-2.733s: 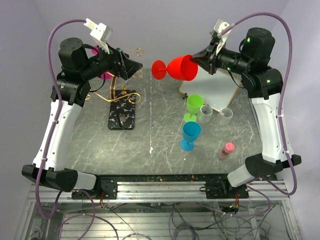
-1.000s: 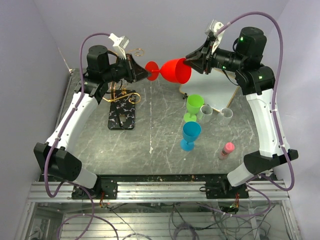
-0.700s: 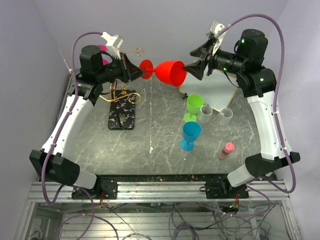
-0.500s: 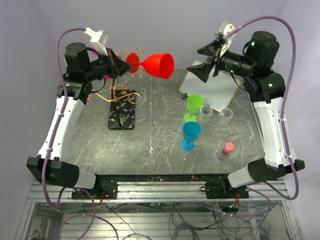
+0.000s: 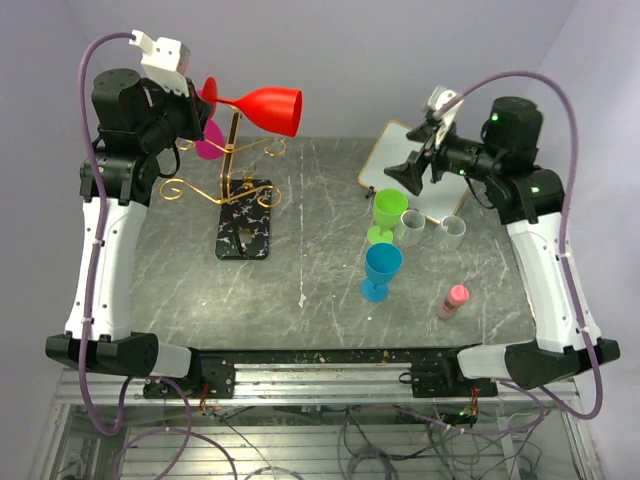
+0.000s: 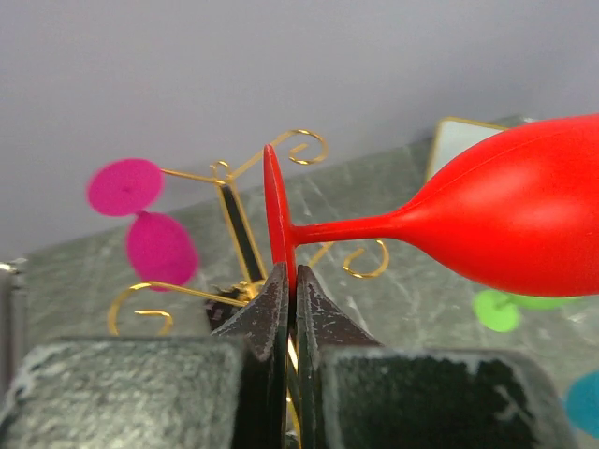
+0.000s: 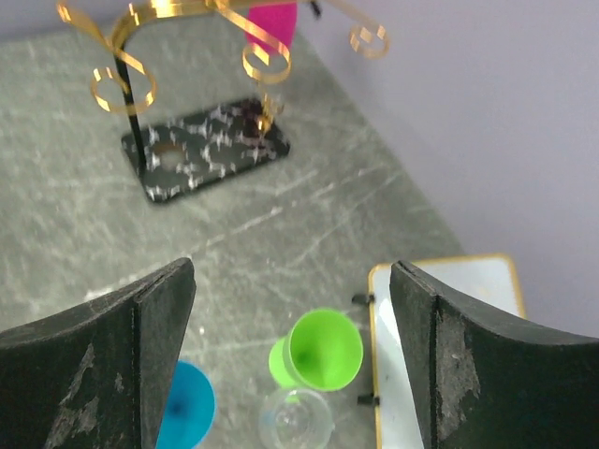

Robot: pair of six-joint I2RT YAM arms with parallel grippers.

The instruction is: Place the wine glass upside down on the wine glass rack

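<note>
A red wine glass (image 5: 268,108) lies sideways in the air at the back left, bowl pointing right. My left gripper (image 5: 199,102) is shut on the edge of its round foot (image 6: 273,217), fingertips (image 6: 271,297) pinching the disc. The bowl (image 6: 524,220) sits just above and behind the gold wine glass rack (image 5: 236,150), whose black base (image 5: 245,222) rests on the table. A pink glass (image 5: 208,140) hangs upside down on the rack's left side. My right gripper (image 5: 412,155) is open and empty, over the green glass (image 7: 323,351), apart from the red glass.
A green glass (image 5: 389,210) and a blue glass (image 5: 381,266) stand right of centre, with two clear cups (image 5: 412,225) (image 5: 452,232) beside them. A pink bottle (image 5: 454,298) stands at the right front. A white gold-rimmed tray (image 5: 385,160) sits at the back right.
My right gripper let go of the red glass's bowl, opened wide and drew back right. My left gripper carried the glass by its foot to the left, above the rack.
</note>
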